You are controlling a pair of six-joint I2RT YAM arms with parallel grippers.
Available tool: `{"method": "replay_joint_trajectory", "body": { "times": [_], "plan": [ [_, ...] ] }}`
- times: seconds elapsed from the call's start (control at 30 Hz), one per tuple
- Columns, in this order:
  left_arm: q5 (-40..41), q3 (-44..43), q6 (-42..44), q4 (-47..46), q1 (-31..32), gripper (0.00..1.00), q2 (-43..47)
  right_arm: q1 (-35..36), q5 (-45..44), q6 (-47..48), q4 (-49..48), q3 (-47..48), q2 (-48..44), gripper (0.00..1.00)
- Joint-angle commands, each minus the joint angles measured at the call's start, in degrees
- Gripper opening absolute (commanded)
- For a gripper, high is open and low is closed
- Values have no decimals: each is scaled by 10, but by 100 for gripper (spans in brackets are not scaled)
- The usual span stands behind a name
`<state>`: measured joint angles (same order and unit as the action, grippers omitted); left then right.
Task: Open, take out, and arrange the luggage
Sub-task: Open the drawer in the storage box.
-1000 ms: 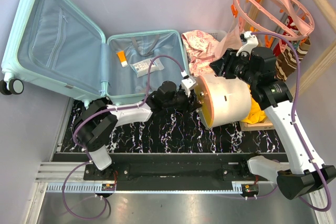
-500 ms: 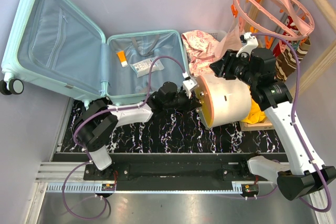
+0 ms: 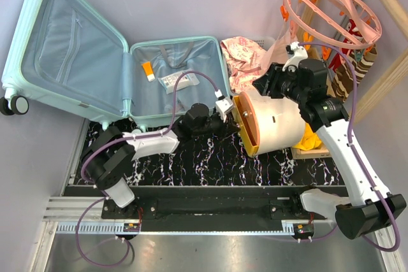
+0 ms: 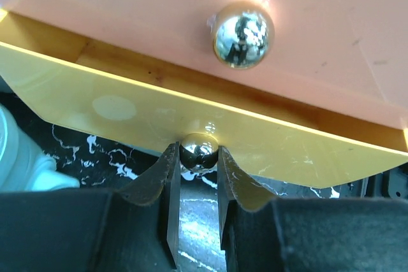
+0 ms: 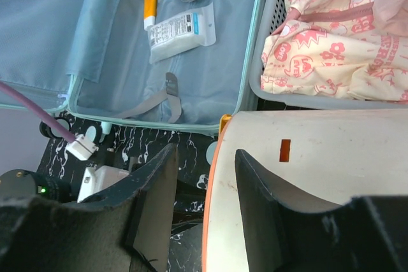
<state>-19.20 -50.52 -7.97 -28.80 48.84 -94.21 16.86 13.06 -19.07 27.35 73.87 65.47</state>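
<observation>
Mint-blue and ribbed, the luggage (image 3: 76, 49) lies open at the far left of the black marbled table (image 3: 204, 164). Its lid leans back against the wall and its base lies flat, the grey-blue lining showing in both halves. Just right of the base, the cream cylinder (image 3: 280, 122) lies on its side with its orange end towards the suitcase. Behind it stands a white mesh basket (image 5: 274, 11) holding pink-patterned cloth (image 5: 338, 36).

My right hand (image 5: 205, 154) sits over the top of the cylinder at its orange rim. Its fingers stand about half apart, one on each side of the rim, and clamp nothing that I can see. My left hand (image 4: 198, 155) is closed on the small chrome knob (image 4: 199, 148) of a yellow panel (image 4: 127, 106) at the cylinder's end. That panel stands out a little from the salmon panel (image 4: 331, 23) above it, which carries a larger chrome knob (image 4: 242, 34).

Inside the suitcase base lie a white packet (image 5: 182, 30) and, just beside it, a small orange-and-white tube (image 5: 150, 7).
</observation>
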Motion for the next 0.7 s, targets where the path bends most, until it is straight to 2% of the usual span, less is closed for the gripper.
{"method": "replay_joint_trajectory", "body": {
  "times": [0.0, 0.67],
  "plan": [
    [15, 9, 12, -26, 0, 0, 48, 1, -8, 6, -21, -5, 7, 50],
    [72, 115, 16, -4, 0, 0, 159, 1, -17, 7, -21, -20, 32, 50]
  ]
}}
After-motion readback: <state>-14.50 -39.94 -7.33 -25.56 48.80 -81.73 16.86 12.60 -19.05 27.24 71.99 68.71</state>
